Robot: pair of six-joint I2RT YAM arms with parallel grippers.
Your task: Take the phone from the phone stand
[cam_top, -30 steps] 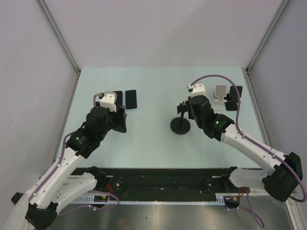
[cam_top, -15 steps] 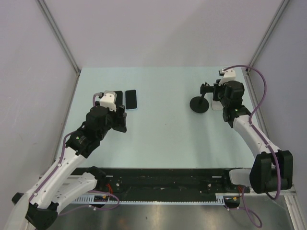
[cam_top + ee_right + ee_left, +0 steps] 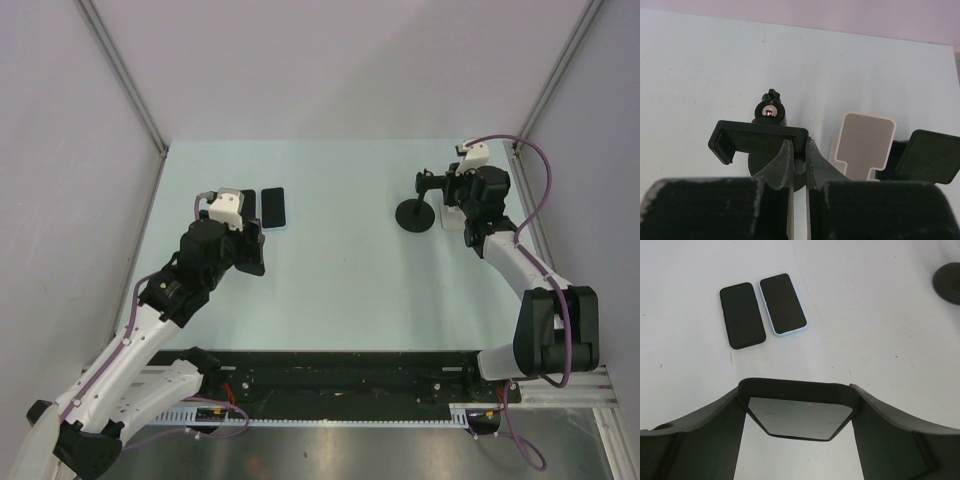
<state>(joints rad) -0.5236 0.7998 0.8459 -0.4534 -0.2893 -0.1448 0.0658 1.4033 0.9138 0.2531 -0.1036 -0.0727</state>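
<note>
Phone (image 3: 800,417) is off the phone stand (image 3: 760,136) and sits in the left gripper (image 3: 799,390), screen facing back toward the gripper, around 9 o'clock on the table (image 3: 330,290) in the top view. The left fingers (image 3: 710,432) are spread wide, one on each side edge of the phone. It's a grip, not an idle open jaw.

The phone stand is at about 2 o'clock on the table. The right gripper (image 3: 799,156) is clamped on the end lip of its cradle, and the right fingers (image 3: 782,167) are almost together with only a thin slit between them. Can't tell whether the stand's round base touches the surface.

Neighbours:
- At 12 o'clock from the held phone, a black phone (image 3: 742,315) and a blue-edged phone (image 3: 783,304) lie flat, side by side.
- At 3 o'clock from the phone stand, a white stand (image 3: 865,142) — a dark stand (image 3: 931,156) sits just beyond it.
</note>
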